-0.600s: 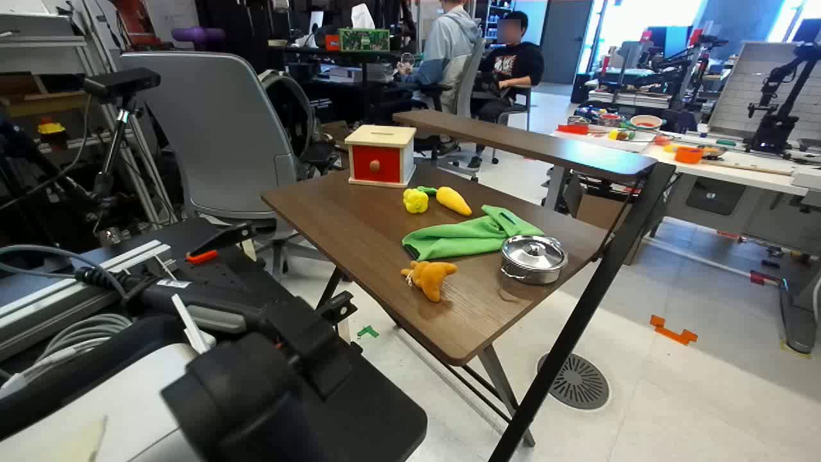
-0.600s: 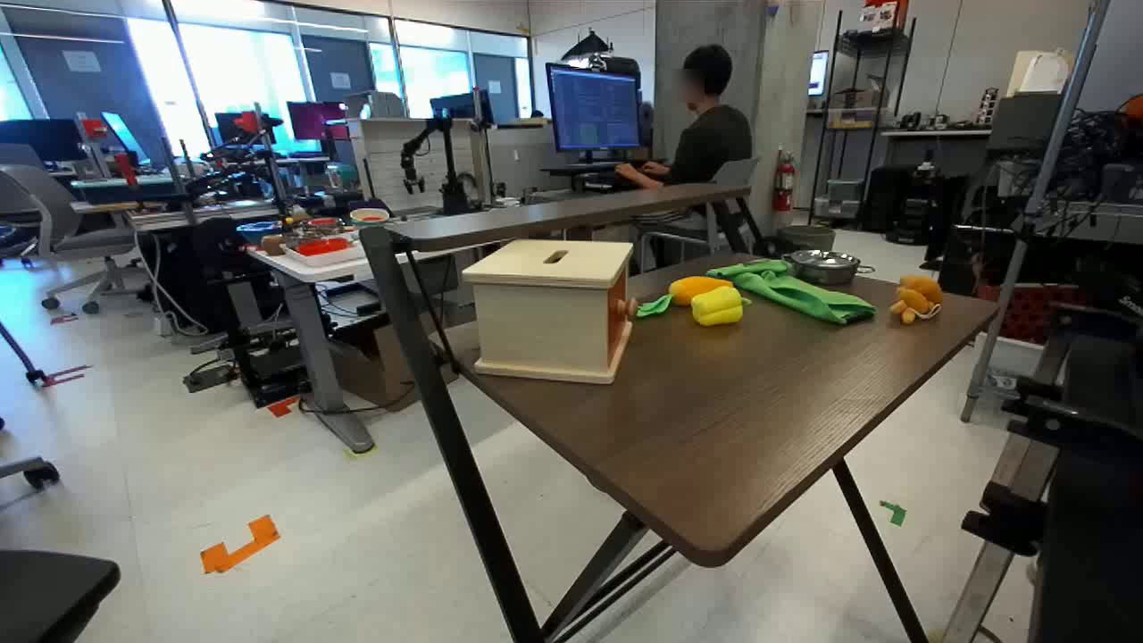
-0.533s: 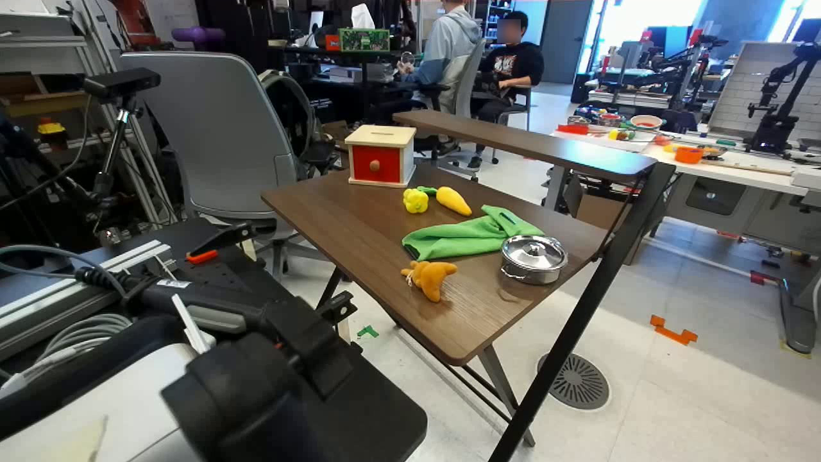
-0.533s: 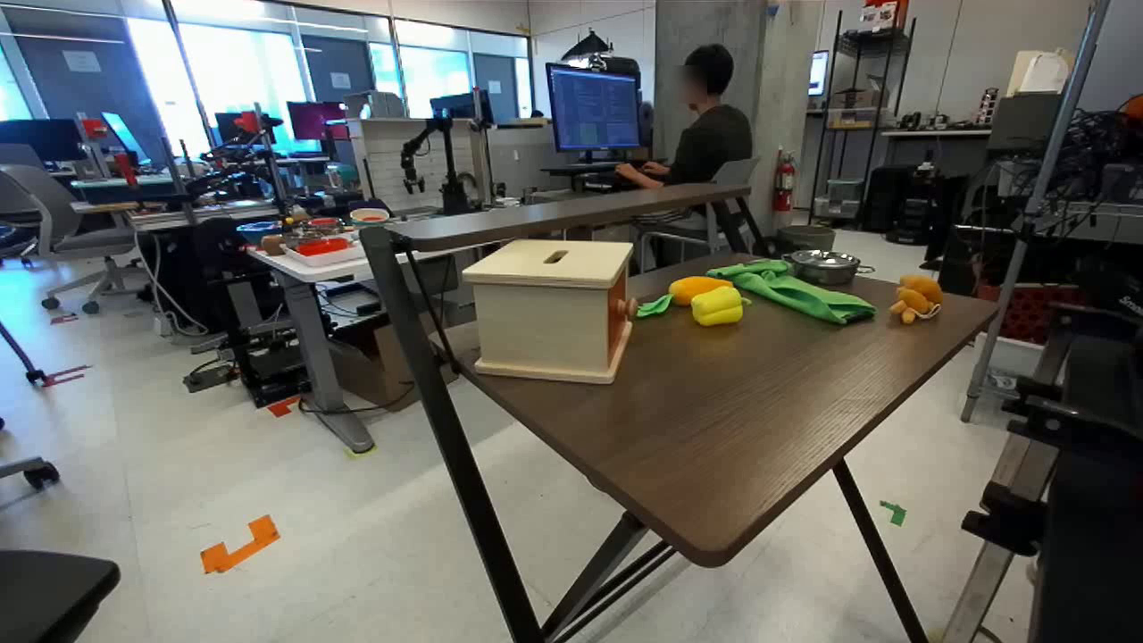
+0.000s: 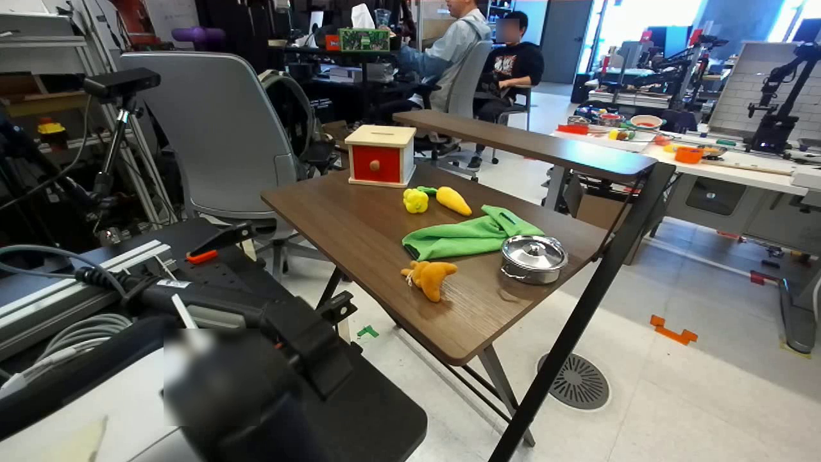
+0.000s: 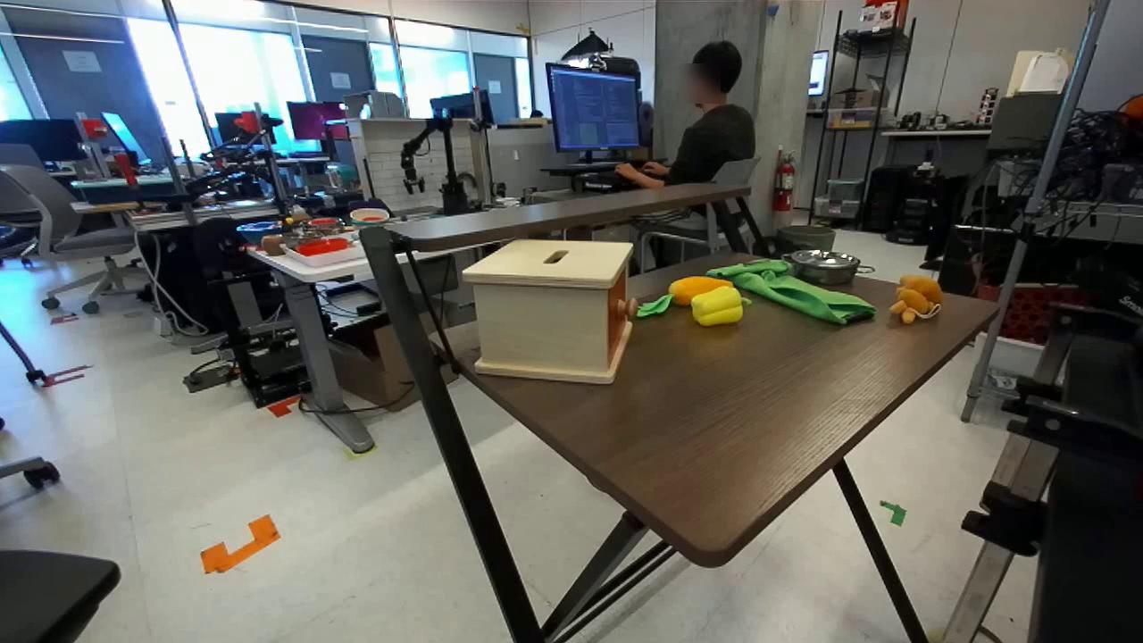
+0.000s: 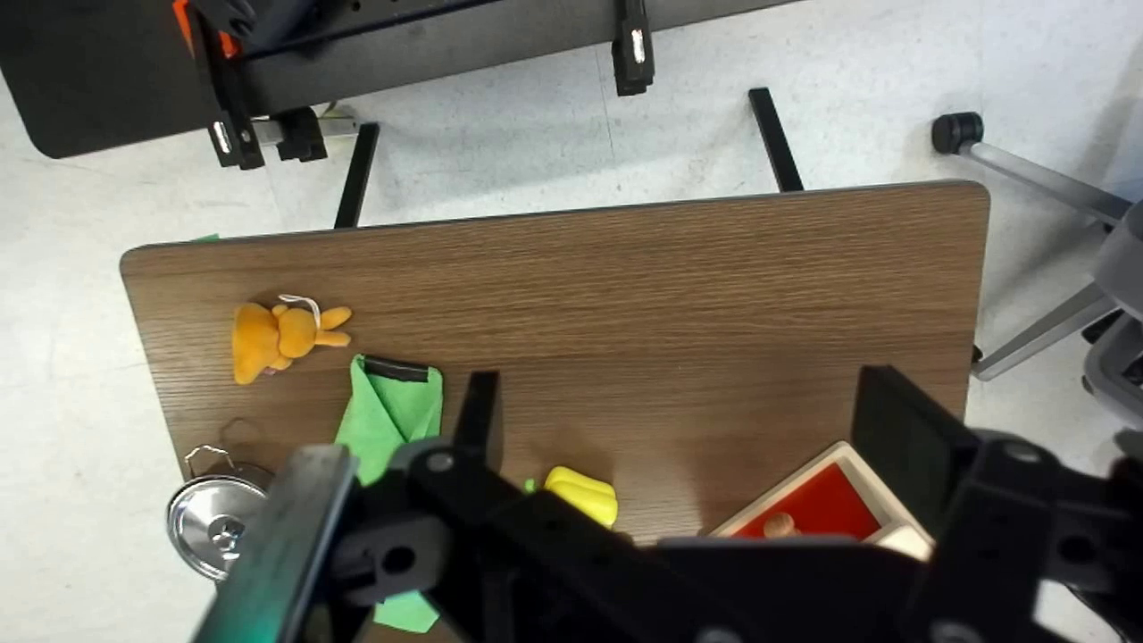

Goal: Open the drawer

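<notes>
The drawer is a small wooden box with a red front and a round wooden knob. It stands on the brown table, shut, with the red front inside its frame. In an exterior view it shows from the side, with its slotted tan top and the knob facing the table's middle. In the wrist view its red front is at the lower right, partly hidden by my gripper. My gripper is wide open and empty, above the table and apart from the drawer. The gripper does not show clearly in either exterior view.
On the brown table lie a yellow pepper, a yellow-orange vegetable, a green cloth, an orange plush toy and a lidded metal pot. A raised shelf runs along one table side.
The drawer and the other table objects have not moved. In the background a seated person in a light hoodie has shifted right, and another person's head has moved slightly.
</notes>
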Motion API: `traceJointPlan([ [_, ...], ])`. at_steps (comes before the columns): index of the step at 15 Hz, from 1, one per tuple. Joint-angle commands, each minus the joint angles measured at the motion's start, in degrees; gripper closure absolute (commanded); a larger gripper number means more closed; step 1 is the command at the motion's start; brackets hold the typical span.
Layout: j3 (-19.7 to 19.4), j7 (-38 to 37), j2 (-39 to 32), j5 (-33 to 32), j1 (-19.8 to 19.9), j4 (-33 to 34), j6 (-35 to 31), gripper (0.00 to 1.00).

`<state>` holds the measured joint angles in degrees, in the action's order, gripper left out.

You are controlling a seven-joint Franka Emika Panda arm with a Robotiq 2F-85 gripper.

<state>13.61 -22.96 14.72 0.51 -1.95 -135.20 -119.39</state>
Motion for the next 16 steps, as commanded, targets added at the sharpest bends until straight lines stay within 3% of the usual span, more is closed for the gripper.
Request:
traceJointPlan([
  [1,-2.07,2.68,-3.26,-0.68,-0.87,0.07,-5.03,0.00],
  [8,-5.41,15.19,-14.93,2.52,-1.54,2.67,-22.31,0.00],
  [11,-5.01,21.32,-22.32,3.58,-2.16,5.31,-30.41,0.00],
  [16,-2.88,32.08,-32.76,3.31,-2.59,10.13,-36.86,0.00],
])
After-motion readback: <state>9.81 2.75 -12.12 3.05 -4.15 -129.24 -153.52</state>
